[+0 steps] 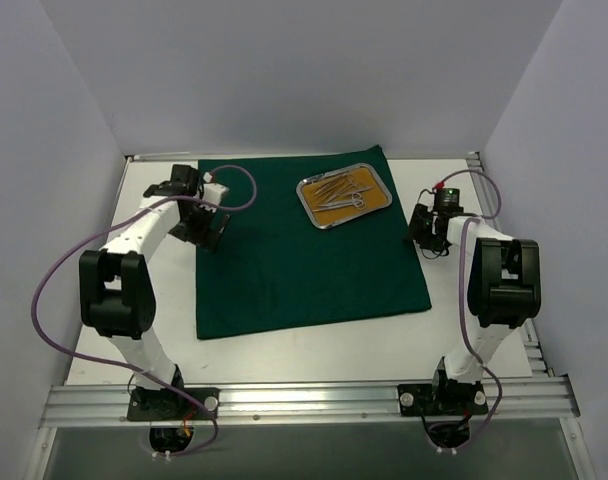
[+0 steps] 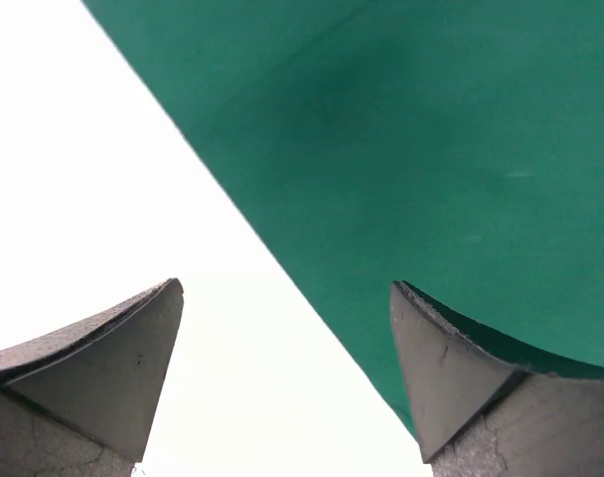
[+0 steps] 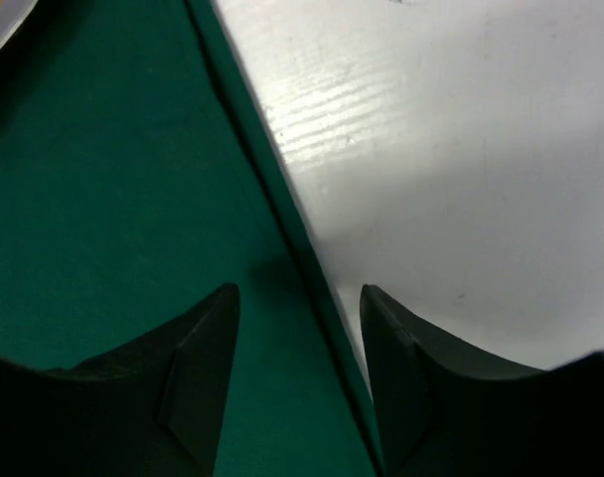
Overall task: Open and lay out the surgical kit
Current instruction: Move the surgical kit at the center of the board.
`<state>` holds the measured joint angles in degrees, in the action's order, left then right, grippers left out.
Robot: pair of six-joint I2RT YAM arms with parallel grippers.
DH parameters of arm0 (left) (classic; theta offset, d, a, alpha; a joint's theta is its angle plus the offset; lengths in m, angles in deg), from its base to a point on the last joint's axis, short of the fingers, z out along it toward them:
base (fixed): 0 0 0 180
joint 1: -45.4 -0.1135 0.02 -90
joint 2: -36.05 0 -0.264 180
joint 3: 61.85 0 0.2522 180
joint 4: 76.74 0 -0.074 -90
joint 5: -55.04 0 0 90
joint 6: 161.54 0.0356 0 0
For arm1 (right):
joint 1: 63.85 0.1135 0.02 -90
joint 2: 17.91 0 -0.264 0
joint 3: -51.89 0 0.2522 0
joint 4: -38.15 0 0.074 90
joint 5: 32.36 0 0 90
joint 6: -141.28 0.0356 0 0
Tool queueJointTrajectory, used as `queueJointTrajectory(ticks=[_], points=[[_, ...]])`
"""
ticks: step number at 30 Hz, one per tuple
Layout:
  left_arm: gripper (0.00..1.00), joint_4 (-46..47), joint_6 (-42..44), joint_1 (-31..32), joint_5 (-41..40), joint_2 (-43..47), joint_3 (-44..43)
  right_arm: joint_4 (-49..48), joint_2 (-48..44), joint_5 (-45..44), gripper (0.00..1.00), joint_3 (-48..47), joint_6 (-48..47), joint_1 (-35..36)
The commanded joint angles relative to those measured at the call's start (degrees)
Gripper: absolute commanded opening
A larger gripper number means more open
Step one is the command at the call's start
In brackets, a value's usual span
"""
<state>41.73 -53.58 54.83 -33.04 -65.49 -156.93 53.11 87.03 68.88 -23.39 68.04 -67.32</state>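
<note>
Left arm [image 1: 134, 245] rises from its base at the near edge, elbow folded high, forearm reaching out and away to the far left. Its wrist tips over, and the left tool [image 1: 210, 230] points down and inward, jaws spread wide in the wrist view [image 2: 282, 298] and gripping nothing. On the other side, the right arm [image 1: 489, 290] stands more upright with its elbow tucked close. The right tool [image 1: 425, 234] hangs low, angled inward. Its two dark fingers [image 3: 208, 348] are parted in a moderate gap and hold nothing.
</note>
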Motion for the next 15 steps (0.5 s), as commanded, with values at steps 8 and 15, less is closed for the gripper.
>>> queueJointTrajectory(ticks=[8,15], points=[[1.00,3.0,-0.6,-3.1,0.8,-10.1,3.4,-0.1,-4.5,2.3,0.34,7.6,-1.3,0.4],[0.54,3.6,-0.3,-3.2,3.0,-14.4,2.2,-0.6,-5.7,3.3,0.10,9.7,-0.8,1.4]])
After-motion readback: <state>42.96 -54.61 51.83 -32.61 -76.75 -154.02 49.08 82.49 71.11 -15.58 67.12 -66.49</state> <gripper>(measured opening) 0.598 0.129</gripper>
